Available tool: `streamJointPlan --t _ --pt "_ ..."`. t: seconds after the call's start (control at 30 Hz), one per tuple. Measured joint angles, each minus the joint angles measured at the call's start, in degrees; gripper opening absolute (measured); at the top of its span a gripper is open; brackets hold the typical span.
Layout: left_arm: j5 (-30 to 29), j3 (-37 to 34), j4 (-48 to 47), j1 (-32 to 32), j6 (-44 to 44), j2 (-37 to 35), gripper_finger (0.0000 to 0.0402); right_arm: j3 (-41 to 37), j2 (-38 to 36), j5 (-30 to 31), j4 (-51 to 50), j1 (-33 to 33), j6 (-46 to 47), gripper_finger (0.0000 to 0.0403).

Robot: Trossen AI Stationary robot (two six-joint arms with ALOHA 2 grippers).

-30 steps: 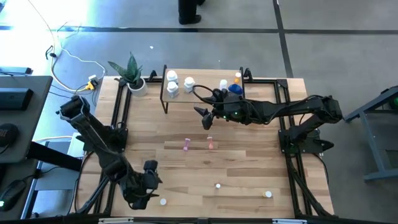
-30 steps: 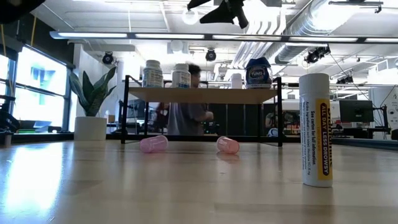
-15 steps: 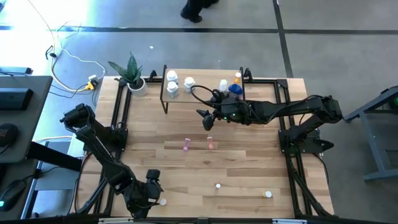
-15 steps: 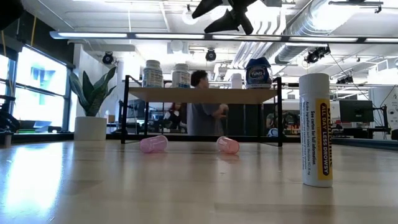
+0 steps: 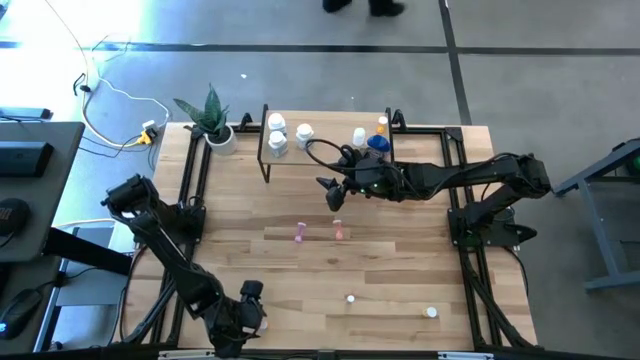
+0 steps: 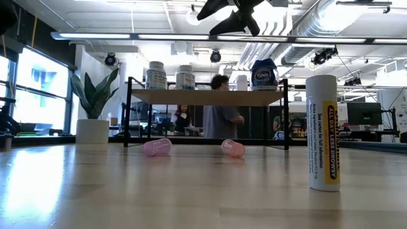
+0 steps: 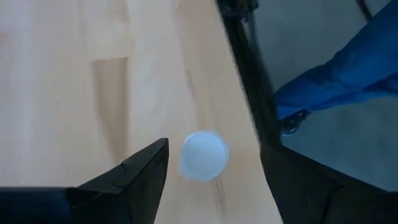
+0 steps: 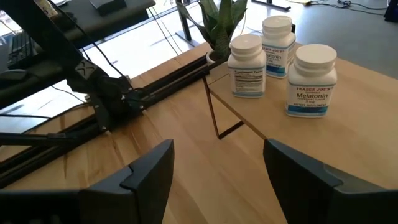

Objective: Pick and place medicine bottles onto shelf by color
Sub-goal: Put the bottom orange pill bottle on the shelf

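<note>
My left gripper (image 5: 252, 316) is open at the table's near left edge, pointing down. Its fingers stand on either side of a small white bottle (image 7: 204, 155) that stands upright on the table (image 5: 262, 324), and no contact shows. My right gripper (image 5: 335, 192) is open and empty, up in the air in front of the shelf (image 5: 325, 148). The shelf carries white bottles (image 8: 247, 65), a squat blue one (image 5: 377, 143) and an orange-capped one (image 5: 382, 123). Two pink bottles (image 5: 299, 233) (image 5: 339, 230) lie on their sides mid-table. Two more white bottles (image 5: 350, 298) (image 5: 431, 312) stand near the front.
A potted plant (image 5: 215, 125) stands at the far left beside the shelf. Black frame rails (image 5: 190, 190) run along both table sides. A tall white bottle with a yellow label (image 6: 322, 132) stands close to the low camera. A person (image 6: 222, 114) moves behind the table.
My left gripper has moved toward the table's near edge and a little right, coming down over the small white bottle there. The person behind the table has walked toward the right.
</note>
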Motion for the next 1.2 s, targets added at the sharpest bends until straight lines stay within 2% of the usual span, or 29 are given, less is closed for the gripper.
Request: streamJointPlan --t 0.53,0.93,1.2 --pt "-2.56 -0.04 0.32 0.15 0.02 1.74 0.0237 0.0 0.0 0.0 -1.3 0.83 0.97 0.0239" --pt "-1.56 -0.04 0.32 0.92 1.54 1.81 0.0155 0.0 0.0 0.02 -1.49 1.14 0.96 0.0239" --pt "-0.18 -0.04 0.32 0.96 1.55 1.83 0.0121 0.0 0.0 0.02 -1.63 1.14 0.92 0.0239"
